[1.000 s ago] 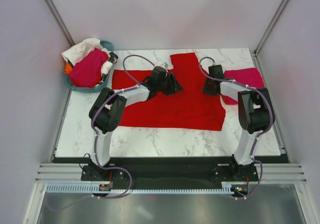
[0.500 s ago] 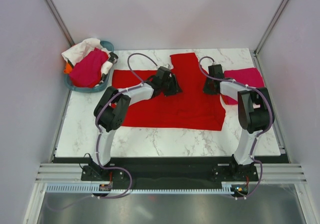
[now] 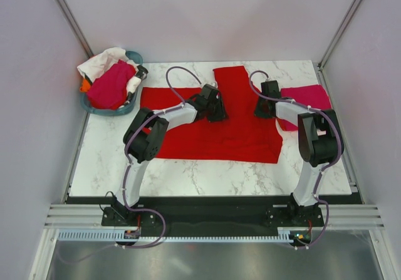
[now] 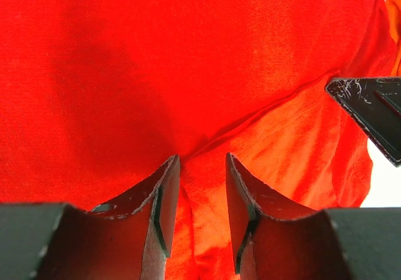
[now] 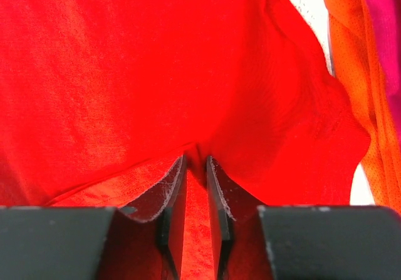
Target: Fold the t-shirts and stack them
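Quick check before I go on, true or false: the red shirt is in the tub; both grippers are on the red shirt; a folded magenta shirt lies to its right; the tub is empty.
The red t-shirt lies in the teal tub: false, it is spread on the table.
Both the left gripper and the right gripper are down on the red t-shirt: true.
A folded magenta t-shirt lies to its right: true.
The tub is empty: false, it holds magenta cloth and white cloth.
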### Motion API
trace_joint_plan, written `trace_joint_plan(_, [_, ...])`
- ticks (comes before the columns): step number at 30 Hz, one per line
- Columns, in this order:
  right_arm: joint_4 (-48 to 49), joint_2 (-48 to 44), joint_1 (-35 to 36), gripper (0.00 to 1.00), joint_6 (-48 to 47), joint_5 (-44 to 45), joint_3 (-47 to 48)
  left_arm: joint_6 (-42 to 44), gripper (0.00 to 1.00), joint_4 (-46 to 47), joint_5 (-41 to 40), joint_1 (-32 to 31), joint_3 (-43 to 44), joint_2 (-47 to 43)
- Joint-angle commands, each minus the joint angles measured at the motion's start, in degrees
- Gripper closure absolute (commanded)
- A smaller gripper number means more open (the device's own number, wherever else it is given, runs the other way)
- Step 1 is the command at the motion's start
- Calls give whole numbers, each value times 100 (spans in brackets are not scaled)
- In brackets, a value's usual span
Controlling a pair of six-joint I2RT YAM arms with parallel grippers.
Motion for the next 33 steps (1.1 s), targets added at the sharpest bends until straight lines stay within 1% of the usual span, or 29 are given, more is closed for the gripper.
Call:
trace_joint_plan(1, [87, -202, 24, 73, -29, -67, 95, 277, 56, -268, -226, -56, 216, 2])
trace_joint_plan(3, [105, -202, 16, 73, -29, -84, 95, 295, 53, -313, -332, -64, 207, -24])
trace_joint_plan(6, [114, -202, 24, 75, -20, -102, 77, 339, 53, -330, -332, -65, 215, -42])
trace_joint_plan(11, [114, -211, 15, 74, -20, -93, 69, 365, 53, -392, -411, -109, 216, -112])
trace_joint_plan(14, [122, -220, 15, 82, -20, -120, 60, 357, 53, -453, -472, -126, 207, -147])
trace_joint_plan(15, [131, -228, 15, 90, -20, -111, 42, 357, 52, -462, -551, -135, 189, -208])
trace_joint_plan(17, [122, -246, 15, 92, -29, -85, 42, 357, 52, -471, -569, -152, 120, -279])
trace_joint_plan(18, [131, -255, 15, 92, -11, -76, 25, 374, 51, -471, -735, -170, 102, -314])
trace_joint_plan(20, [131, -281, 24, 88, -20, -76, 33, 392, 50, -462, -815, -170, 58, -393])
trace_joint_plan(21, [122, -290, 24, 85, -29, -67, 16, 400, 49, -471, -824, -179, 57, -411])
trace_joint_plan(22, [131, -299, 24, 77, -20, -67, 16, 392, 49, -471, -833, -179, 49, -420])
trace_joint_plan(23, [122, -307, 24, 76, -20, -50, 16, 409, 48, -480, -833, -179, 49, -437])
trace_joint_plan(28, [131, -316, 24, 75, -46, -32, -2, 401, 50, -480, -728, -179, 101, -376])
trace_joint_plan(33, [131, -378, 42, 75, -90, 56, -19, 357, 55, -471, -631, -179, 215, -218])
